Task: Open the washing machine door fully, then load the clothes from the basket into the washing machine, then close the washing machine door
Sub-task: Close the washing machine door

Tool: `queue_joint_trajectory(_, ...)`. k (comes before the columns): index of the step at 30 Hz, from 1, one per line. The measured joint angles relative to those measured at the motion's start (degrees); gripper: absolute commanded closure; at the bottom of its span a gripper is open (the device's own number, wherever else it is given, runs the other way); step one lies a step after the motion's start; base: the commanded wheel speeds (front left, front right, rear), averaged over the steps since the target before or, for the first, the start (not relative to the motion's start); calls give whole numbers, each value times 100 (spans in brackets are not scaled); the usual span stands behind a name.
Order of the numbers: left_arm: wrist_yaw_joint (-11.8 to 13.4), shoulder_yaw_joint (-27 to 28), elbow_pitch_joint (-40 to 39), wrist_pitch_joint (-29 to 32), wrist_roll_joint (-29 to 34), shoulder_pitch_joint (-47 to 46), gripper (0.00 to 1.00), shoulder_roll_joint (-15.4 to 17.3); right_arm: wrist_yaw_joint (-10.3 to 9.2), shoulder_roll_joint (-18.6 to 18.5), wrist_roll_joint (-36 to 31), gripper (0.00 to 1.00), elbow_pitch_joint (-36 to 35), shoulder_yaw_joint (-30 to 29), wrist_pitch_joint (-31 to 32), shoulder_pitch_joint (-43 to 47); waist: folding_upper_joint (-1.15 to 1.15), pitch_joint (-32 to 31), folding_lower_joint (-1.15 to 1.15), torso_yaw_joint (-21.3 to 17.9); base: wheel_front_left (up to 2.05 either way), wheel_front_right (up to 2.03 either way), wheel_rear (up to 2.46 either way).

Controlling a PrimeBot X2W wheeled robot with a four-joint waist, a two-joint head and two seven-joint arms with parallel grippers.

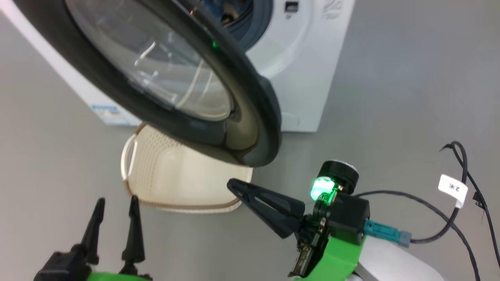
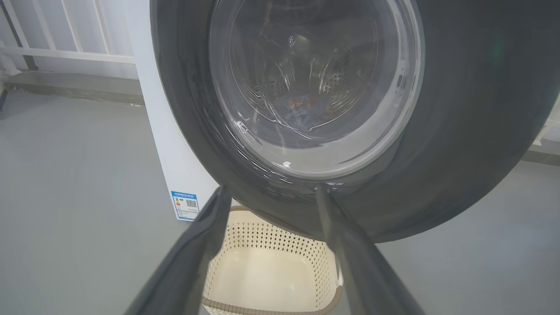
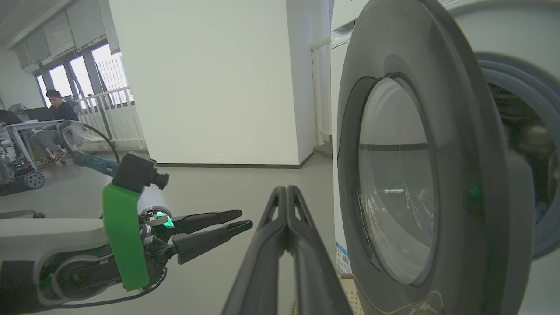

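Observation:
The washing machine door [image 1: 250, 117], black-rimmed with a clear glass bowl, stands swung out from the white washing machine [image 1: 308, 66]. Beneath it on the floor sits the cream perforated basket [image 1: 172, 183], and its inside looks bare in the left wrist view [image 2: 267, 267]. Through the door glass [image 2: 315, 87] I see light-blue clothes [image 2: 306, 107] with orange marks lying in the steel drum. My left gripper [image 1: 117, 201] is open, just in front of the basket and below the door rim [image 2: 269, 192]. My right gripper [image 1: 231, 183] is shut on nothing, its tip near the door's lower edge [image 3: 286, 190].
A blue label sticker [image 2: 186, 204] marks the machine's side. Black cables [image 1: 449, 212] with a white tag [image 1: 453, 189] hang from my right arm above the grey floor. A person [image 3: 54, 109] sits at a desk far off, beside a white railing. Open floor lies to the left.

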Motion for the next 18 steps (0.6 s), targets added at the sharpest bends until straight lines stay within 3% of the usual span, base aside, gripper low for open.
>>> queue_joint_trajectory(8, 60, -289, -2, 0, -151, -377, 0, -11, 0, -37, 34, 100, 465, -80, 1, -375, 0, 579, 0, 317, 0, 0, 0)
queue_joint_trajectory(18, 4, -319, 20, 0, -252, -557, 0, -24, 0, 99, -214, 100, 903, -1026, 0, -426, 0, 1075, 0, 544, 0, 0, 0)
